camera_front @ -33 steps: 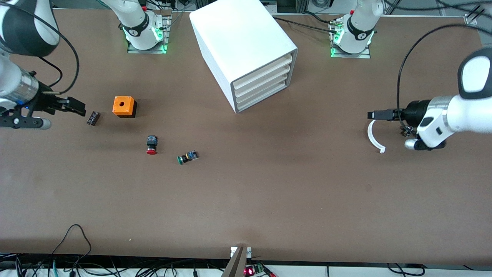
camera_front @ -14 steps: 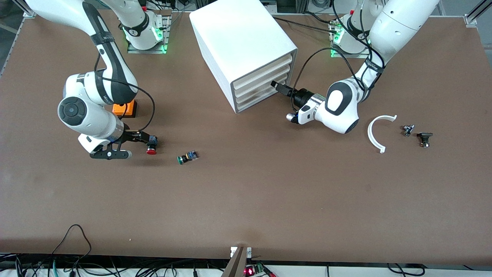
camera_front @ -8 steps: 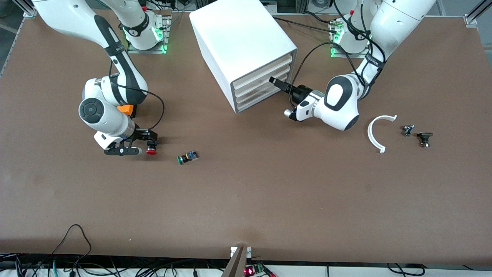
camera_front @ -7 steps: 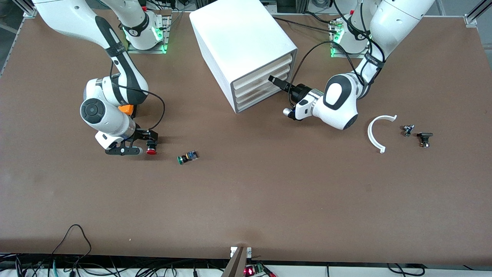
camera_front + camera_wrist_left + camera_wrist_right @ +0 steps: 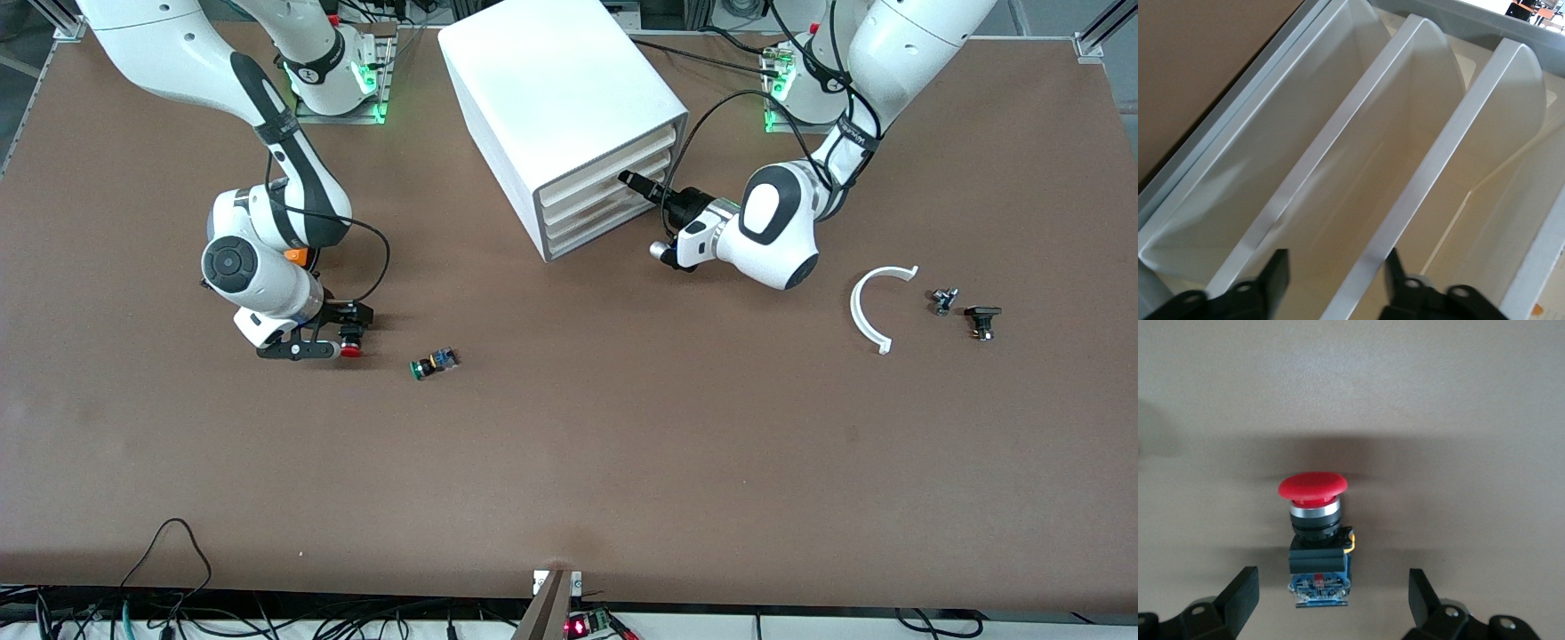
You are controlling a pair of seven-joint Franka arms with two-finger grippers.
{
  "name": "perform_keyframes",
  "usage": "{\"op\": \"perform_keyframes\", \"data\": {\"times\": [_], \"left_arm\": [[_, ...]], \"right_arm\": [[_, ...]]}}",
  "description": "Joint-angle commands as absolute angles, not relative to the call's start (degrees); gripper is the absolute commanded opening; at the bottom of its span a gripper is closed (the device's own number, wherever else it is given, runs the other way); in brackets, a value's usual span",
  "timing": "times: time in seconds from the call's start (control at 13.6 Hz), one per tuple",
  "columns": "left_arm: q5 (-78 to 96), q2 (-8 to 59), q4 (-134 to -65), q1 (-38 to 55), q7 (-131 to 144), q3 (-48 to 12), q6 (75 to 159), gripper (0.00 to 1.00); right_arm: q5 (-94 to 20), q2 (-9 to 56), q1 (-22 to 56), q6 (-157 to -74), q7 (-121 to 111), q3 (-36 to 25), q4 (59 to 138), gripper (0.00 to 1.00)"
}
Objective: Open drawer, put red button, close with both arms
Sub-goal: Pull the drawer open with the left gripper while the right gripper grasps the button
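Observation:
The red button (image 5: 349, 349) lies on its side on the table toward the right arm's end, red cap toward the front camera. My right gripper (image 5: 352, 327) is low over it and open. In the right wrist view the button (image 5: 1315, 520) lies just ahead of the gripper (image 5: 1331, 597), its blue end level with the fingertips (image 5: 1241, 590). My left gripper (image 5: 633, 182) is open at the cream fronts of the white cabinet (image 5: 560, 89). All four drawers are shut. In the left wrist view a drawer (image 5: 1418, 167) front edge runs between the open fingers (image 5: 1275, 277).
An orange cube (image 5: 297, 256) is mostly hidden by the right arm. A green-capped button (image 5: 433, 363) lies beside the red one, toward the table's middle. A white curved piece (image 5: 867, 311) and small dark parts (image 5: 981, 320) lie toward the left arm's end.
Both arms have swung in from the table's ends. The right gripper came down at the red button. The left gripper moved up to the drawer fronts and crept closer.

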State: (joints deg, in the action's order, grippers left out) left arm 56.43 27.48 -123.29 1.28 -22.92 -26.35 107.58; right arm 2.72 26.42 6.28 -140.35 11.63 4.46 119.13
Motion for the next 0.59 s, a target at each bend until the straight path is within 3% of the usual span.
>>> {"op": "perform_keyframes", "data": {"times": [0.0,0.22,0.51], "left_arm": [[57.04,25.93,-124.19,0.09,-24.26,-26.72,108.72,0.00],[51.17,25.75,-121.13,-2.71,-24.26,-24.10,108.72,0.00],[50.10,25.40,-115.06,-3.96,-24.26,-17.59,108.72,0.00]], "right_arm": [[2.11,27.33,6.06,-141.33,12.30,5.01,119.09,0.99],[2.11,27.68,5.98,-141.33,12.22,5.01,119.00,0.93],[2.20,28.39,6.06,-141.15,12.13,5.01,118.92,0.70]]}}
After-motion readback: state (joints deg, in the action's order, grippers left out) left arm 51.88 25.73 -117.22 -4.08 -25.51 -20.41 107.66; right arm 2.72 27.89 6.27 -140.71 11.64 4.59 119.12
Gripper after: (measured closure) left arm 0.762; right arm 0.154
